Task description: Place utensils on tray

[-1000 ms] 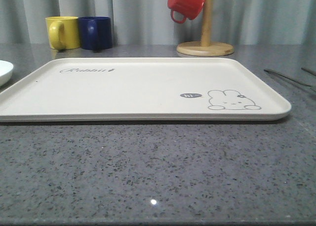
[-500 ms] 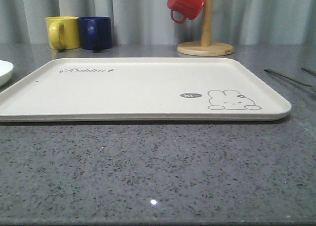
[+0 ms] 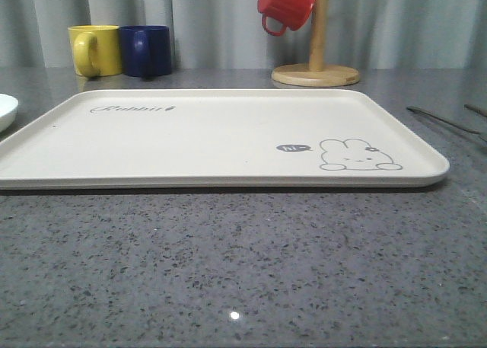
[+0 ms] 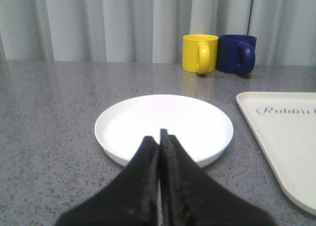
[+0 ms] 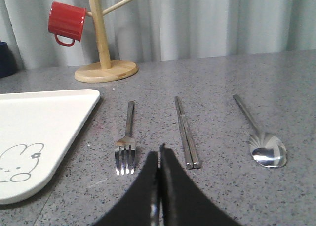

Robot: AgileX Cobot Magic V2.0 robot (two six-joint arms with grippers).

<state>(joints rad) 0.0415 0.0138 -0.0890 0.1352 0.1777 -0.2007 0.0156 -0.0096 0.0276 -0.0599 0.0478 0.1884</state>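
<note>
Both end effectors hang low over the grey speckled worktop [image 3: 243, 264] with their black fingers pressed together and nothing held between them. From the left wrist camera, the left end effector [image 4: 159, 137] sits just in front of a round white plate [image 4: 164, 127], its tips overlapping the plate's near rim in that view. Behind the plate stand a yellow mug [image 4: 200, 53] and a dark blue mug [image 4: 237, 53], touching or nearly so, in front of a pale curtain.

From the right wrist camera, the right end effector [image 5: 159, 154] points between the fork [image 5: 127, 142] and the chopsticks [image 5: 186, 132]. All three utensils lie flat on the worktop beside the tray, roughly parallel, well apart from each other: the fork nearest the tray with its tines toward the arm, the paired chopsticks in the middle lying against each other, and the spoon [image 5: 259, 137] on the far side with its bowl toward the arm.

Seen from the front, the cream tray [image 3: 213, 135] takes up the middle of the worktop, carrying only its rabbit drawing and lettering. A red mug [image 3: 286, 5] hangs on a wooden mug tree [image 3: 316, 59] behind its right part.
</note>
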